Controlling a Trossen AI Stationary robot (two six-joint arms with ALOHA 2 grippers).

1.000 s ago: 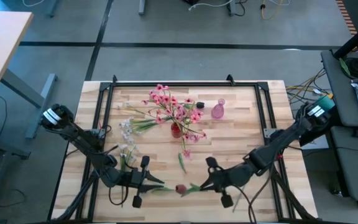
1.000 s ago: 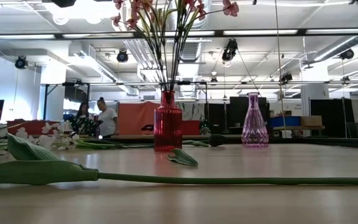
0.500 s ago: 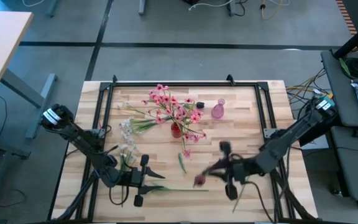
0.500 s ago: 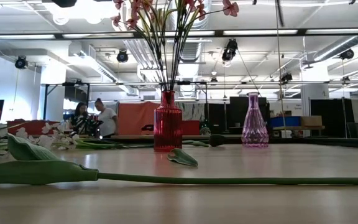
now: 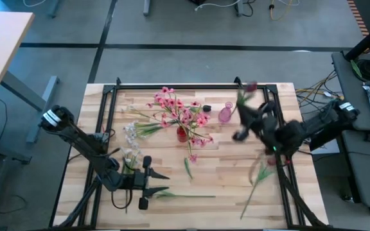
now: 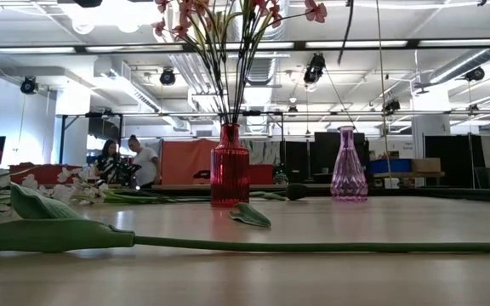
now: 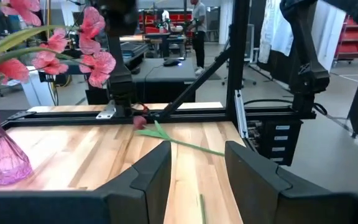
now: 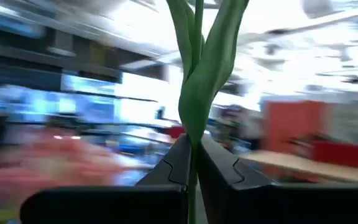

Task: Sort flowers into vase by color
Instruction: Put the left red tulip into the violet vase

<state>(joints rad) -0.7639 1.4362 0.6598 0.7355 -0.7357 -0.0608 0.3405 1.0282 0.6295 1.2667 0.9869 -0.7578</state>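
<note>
Raised at lower left of the high view, left pincer (image 5: 151, 187) sits w/ fingers spread apart, nothing between them; the left wrist view shows the same wide gap. Just beside it a green stem (image 5: 185, 195) lies flat on the counter (image 5: 236, 192), running twd center bottom. Above the left pincer, small white sprigs (image 5: 131, 136) lie on the wood, mid-left. A loose leaf (image 5: 187, 168) lies near center.

Center: red vase (image 5: 182, 133) stands upright w/ pink sprays (image 5: 172, 106) in it; more pink blossoms (image 5: 200, 139) hang to its right side. A dark bud (image 5: 207, 107) lies on the counter btwn the pink sprays and the pink vase (image 5: 225, 113), which stands upright, upper center-right, apart from the red one. Low view shows both vases upright, the red one at left, the pink one at right.

Right of center: right pincer (image 5: 248, 119) is raised near the pink vase, clamped on a flower stem (image 8: 194, 81); the right wrist view shows fingers closed on the green stem and leaves. Its dark red bud (image 5: 250, 86) shows at upper right near the counter's back edge. Another flower (image 5: 257, 178) lies on the counter at lower right, stem slanting twd the bottom edge.
</note>
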